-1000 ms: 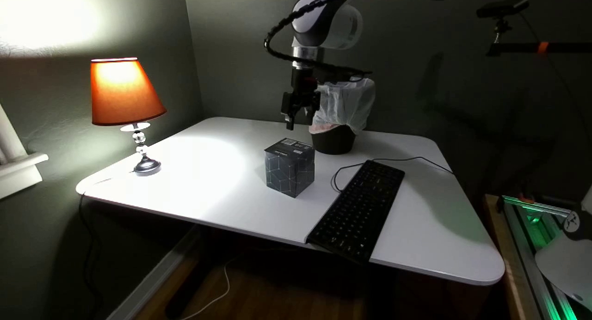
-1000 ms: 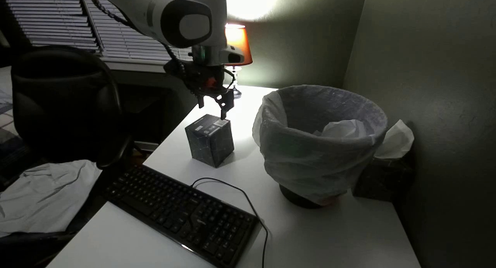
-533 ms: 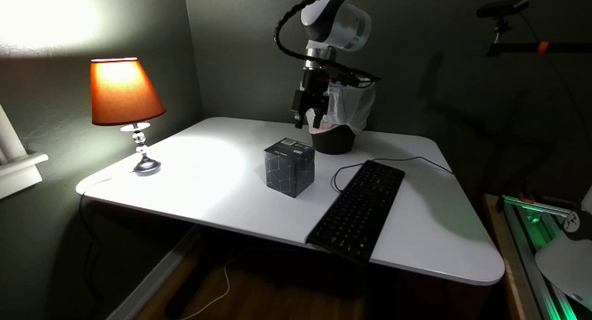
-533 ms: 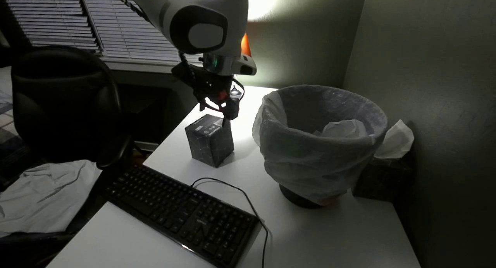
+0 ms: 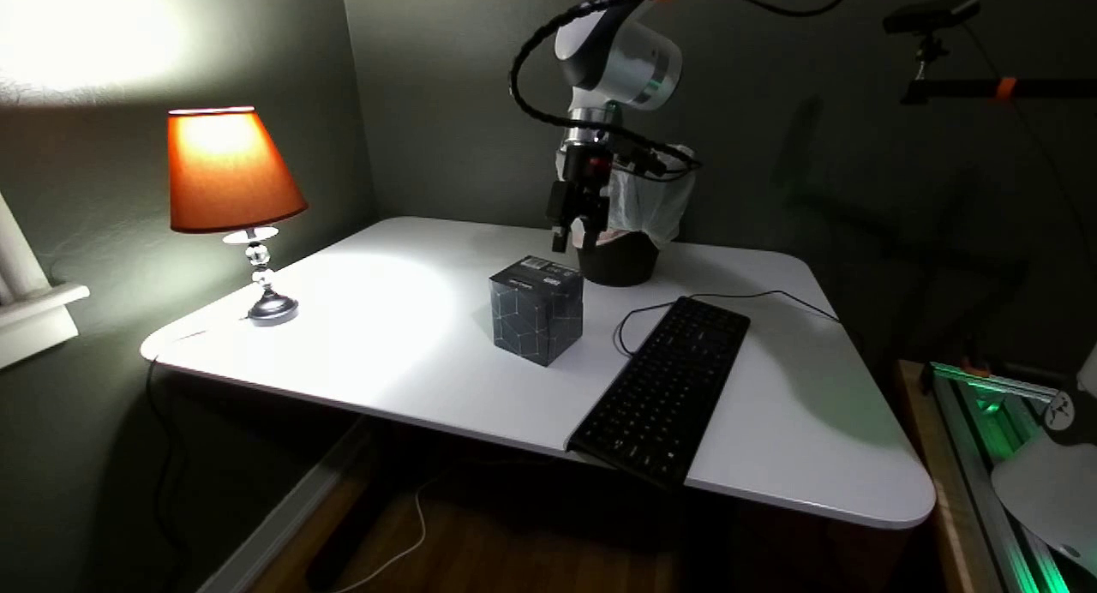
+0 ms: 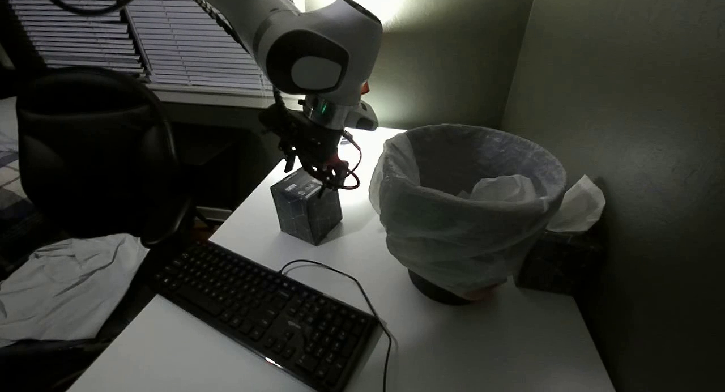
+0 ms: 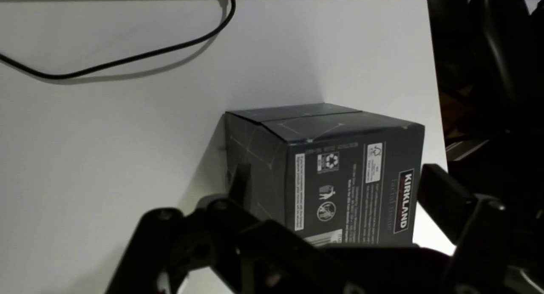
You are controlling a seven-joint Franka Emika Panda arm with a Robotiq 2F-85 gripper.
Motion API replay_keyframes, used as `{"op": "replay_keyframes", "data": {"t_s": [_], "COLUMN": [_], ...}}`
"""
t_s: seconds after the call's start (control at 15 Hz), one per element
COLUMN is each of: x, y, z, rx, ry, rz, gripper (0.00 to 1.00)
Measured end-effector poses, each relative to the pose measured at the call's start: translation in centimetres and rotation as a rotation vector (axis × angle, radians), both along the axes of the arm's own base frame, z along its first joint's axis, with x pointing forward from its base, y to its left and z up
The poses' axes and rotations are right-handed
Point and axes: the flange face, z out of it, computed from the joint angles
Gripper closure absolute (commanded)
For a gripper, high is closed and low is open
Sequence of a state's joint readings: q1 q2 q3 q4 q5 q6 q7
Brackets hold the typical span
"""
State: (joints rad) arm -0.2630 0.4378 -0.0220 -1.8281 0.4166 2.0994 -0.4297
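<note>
A dark cube-shaped tissue box with thin light lines and printed labels stands on the white table, in both exterior views. It also shows in the wrist view, its printed top face turned to the camera with the word KIRKLAND. My black gripper is open and empty, close above the box's far edge. It is tilted over the box in an exterior view. In the wrist view the fingers of the gripper stand wide apart on either side of the printed face. I cannot see contact.
A bin with a white liner stands on the table near the gripper. A black keyboard with a cable lies across the table's edge. A lit orange lamp stands at a corner. A chair is beside the table.
My gripper has come down toward the box and shifted slightly right in an exterior view, and its tilt has changed. The fingers stay apart. The box, bin and keyboard have not moved.
</note>
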Motion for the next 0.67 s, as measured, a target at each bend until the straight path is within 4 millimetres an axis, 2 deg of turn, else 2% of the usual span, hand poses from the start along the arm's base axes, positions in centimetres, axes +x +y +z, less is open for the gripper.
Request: {"op": "replay_keyframes", "data": {"t_s": [0.53,0.6,0.67], "x": [2.6,2.8,3.1], "y": [1.4,1.5,1.5], "z": [-3.2,-3.4,-3.5], "rx": [0.027,0.031,0.034], "ry": [-0.005,-0.008,-0.012], "rz": [0.066,0.07,0.071], "gripper": [0.0,0.25,0.26]}}
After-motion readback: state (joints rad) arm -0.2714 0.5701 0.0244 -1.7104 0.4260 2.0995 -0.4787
